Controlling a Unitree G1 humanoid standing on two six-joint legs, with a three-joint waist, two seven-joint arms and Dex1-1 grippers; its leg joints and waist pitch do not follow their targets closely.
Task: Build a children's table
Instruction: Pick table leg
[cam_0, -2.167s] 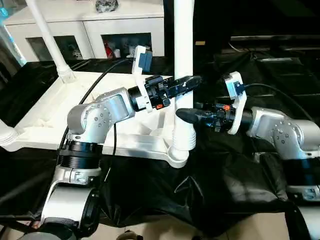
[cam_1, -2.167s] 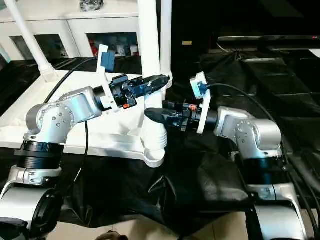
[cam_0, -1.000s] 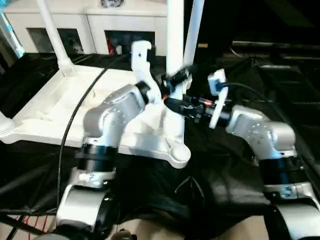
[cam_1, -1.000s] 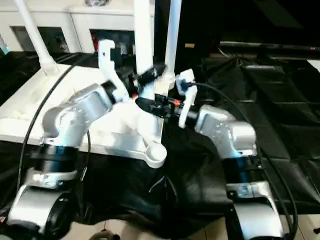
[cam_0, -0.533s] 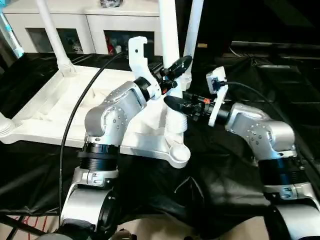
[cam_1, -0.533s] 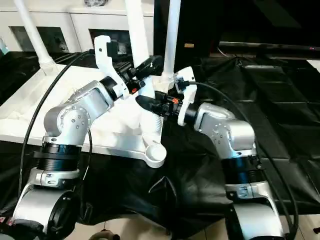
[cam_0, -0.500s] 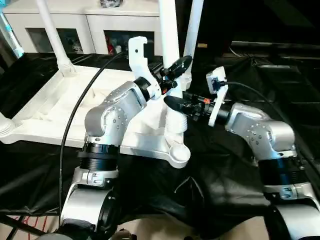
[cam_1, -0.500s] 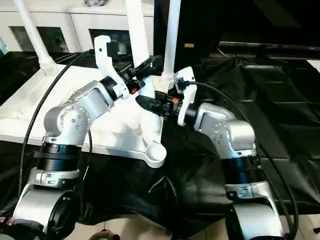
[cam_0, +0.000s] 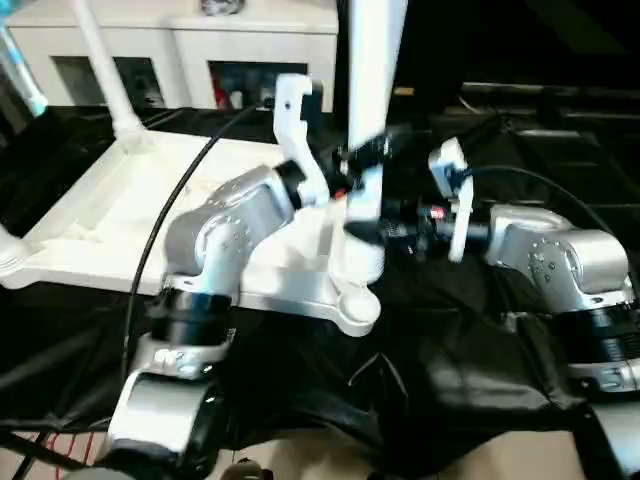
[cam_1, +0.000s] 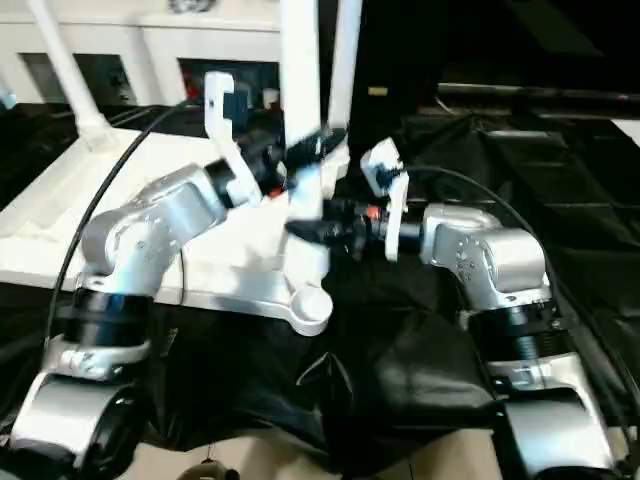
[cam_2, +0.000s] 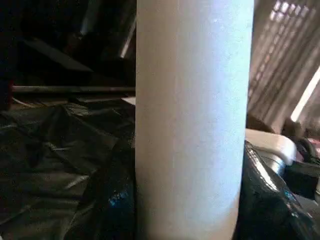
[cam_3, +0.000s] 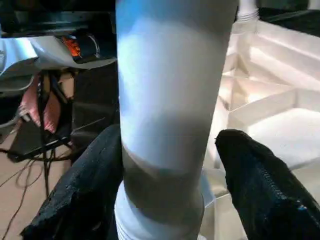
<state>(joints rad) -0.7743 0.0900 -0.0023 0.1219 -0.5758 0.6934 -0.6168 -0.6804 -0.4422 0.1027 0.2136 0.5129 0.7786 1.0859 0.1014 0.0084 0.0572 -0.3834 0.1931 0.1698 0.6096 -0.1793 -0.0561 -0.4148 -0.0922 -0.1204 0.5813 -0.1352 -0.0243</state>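
Three long white cylindrical tube legs stand on one white ribbed plastic tabletop lying underside-up on black sheeting.

Head views: nearest leg flanked by both claws; white glass-door cabinet behind.

Left wrist: left claw clamped on that leg.

Right wrist: right claw fingers either side, contact unclear.

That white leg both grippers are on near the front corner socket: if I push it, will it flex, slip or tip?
The leg looks like a stiff, smooth plastic tube, so it probably won't flex but may slip through the left gripper and right gripper. It rises tall beside the front corner socket of the tabletop, so a sideways push would likely tilt it.
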